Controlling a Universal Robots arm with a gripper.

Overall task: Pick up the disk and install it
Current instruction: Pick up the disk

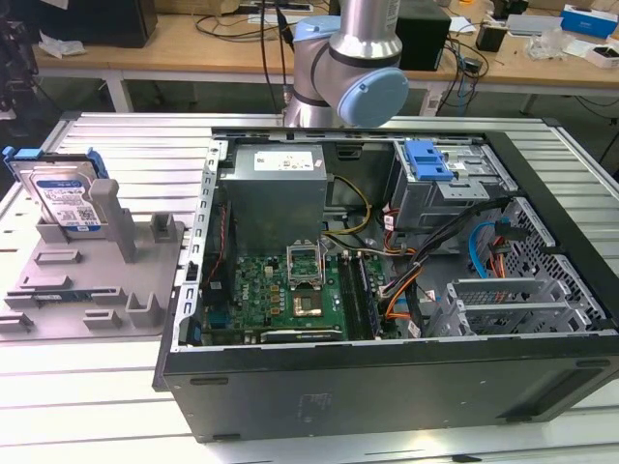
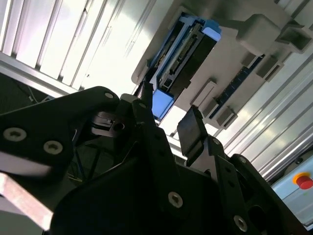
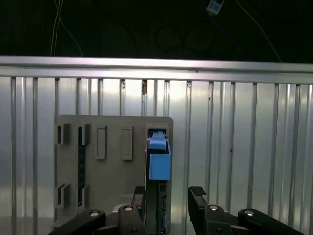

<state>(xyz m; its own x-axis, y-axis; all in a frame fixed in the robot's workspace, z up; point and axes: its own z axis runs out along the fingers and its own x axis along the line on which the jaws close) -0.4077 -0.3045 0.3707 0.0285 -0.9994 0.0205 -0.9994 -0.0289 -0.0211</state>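
The disk (image 3: pixel 158 166) stands on edge in a grey holder (image 3: pixel 112 171). In the first wrist view the end effector (image 3: pixel 168 198) hangs above it, fingers (image 3: pixel 197 198) spread and pinching nothing, with the disk's blue carrier lined up in the gap between them. At the exterior view's upper left, the holder rests on the ribbed metal surface (image 1: pixel 106 387), just beside the open computer case (image 1: pixel 387 387).

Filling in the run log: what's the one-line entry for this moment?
gripper: open, empty, apart from disk | disk: upright in grey holder, not yet grasped | case: open
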